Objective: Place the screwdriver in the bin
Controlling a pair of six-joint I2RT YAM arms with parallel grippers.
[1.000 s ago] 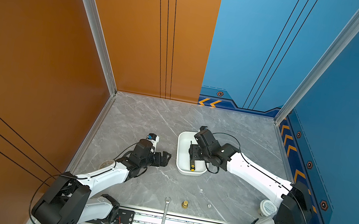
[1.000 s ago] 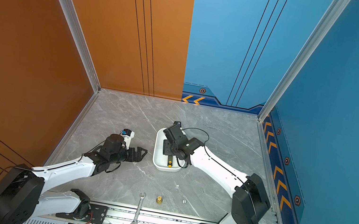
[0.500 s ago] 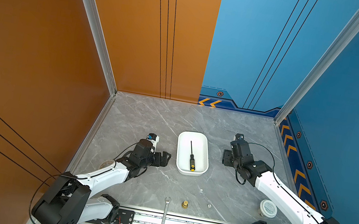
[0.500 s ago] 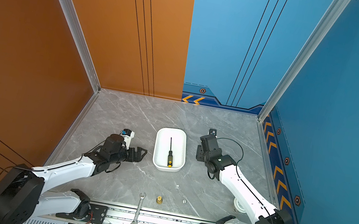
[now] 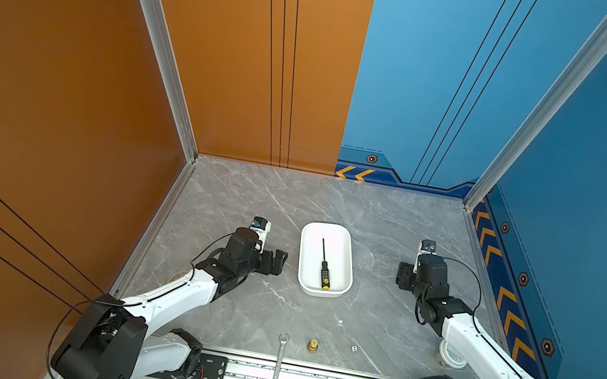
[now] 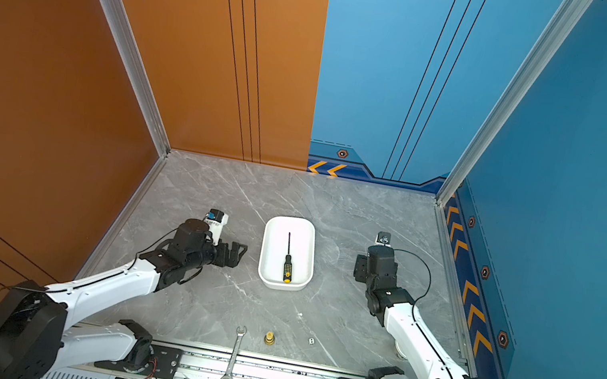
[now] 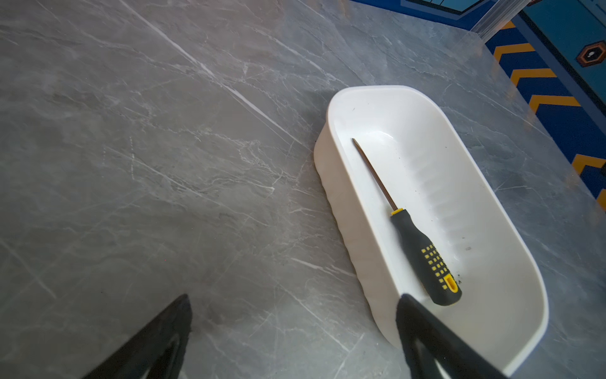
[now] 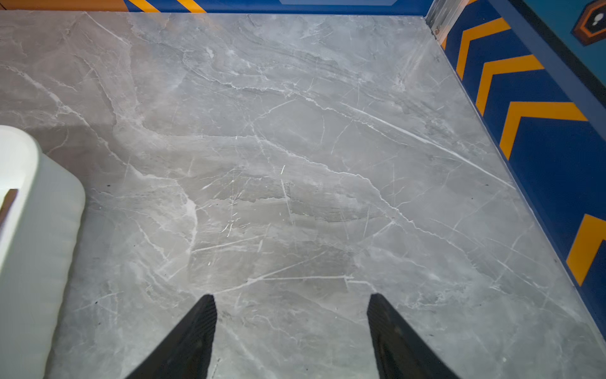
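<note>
Right wrist view, my gripper: my right gripper has its jaws apart with nothing between them, over bare grey table.
Right wrist view, bin: only one rounded white end of the bin shows at the picture's edge, clear of my fingers.
Left wrist view, my gripper: my left gripper is also spread and empty. One finger overlaps the bin's corner in the picture, and I cannot tell if it touches.
Left wrist view, screwdriver: the screwdriver lies flat on the bin's floor, along its length.
Top views, layout: in both top views the screwdriver sits wholly inside the bin, with its tip toward the far wall and its yellow end toward me. My grippers stand on either side of the bin, apart from it.
Top views, other things: a wrench, a small brass piece and a white jar lie near my bases, well apart from the bin.
Progress: I judge the job done.
Handling: the screwdriver is probably light and stiff. The thin shaft would likely roll or slip between my pads.
Where to hold: I would close across the thick handle at the yellow-dotted part.
Risk: the bin looks light and could slide if nudged.
</note>
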